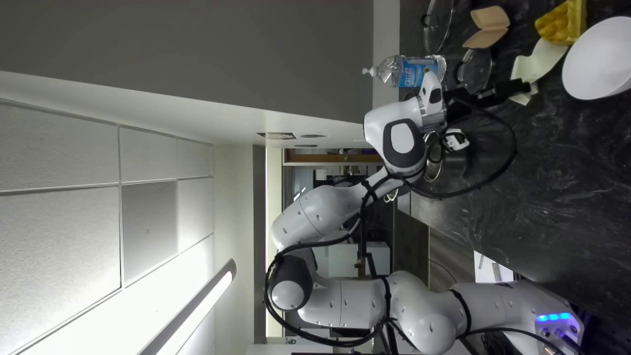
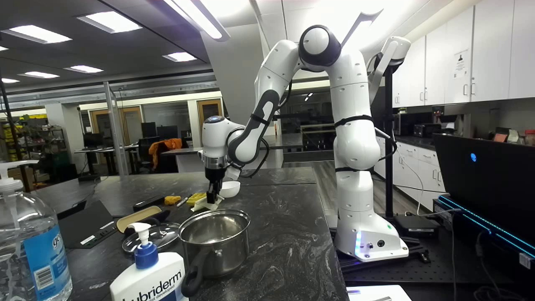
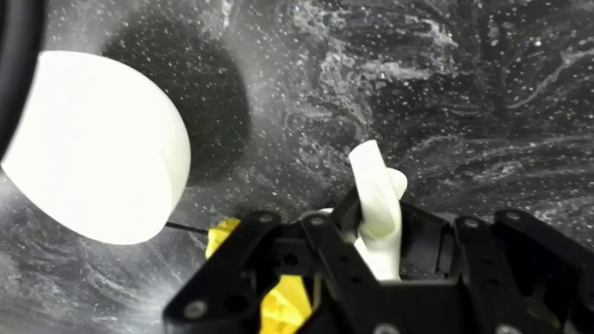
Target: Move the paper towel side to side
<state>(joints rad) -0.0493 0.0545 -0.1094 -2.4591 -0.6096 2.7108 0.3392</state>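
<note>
Off-white paper towel (image 3: 379,204) is pinched in the claw (image 3: 381,227) (pump bottle (image 2: 149,269) reads "Lubriderm").

I am finding the white bowl (image 3: 100,148) in all views, wrist looking closely down, exterior views standing farther off.

Clasps a pale, folded paper towel (image 3: 378,204) in the black gripper (image 3: 380,227) over a dark, white-streaked counter (image 3: 441,116), near a yellow object (image 3: 285,304) partly hidden behind that gripper, and apart from a white bowl (image 3: 106,148) at left.
</note>
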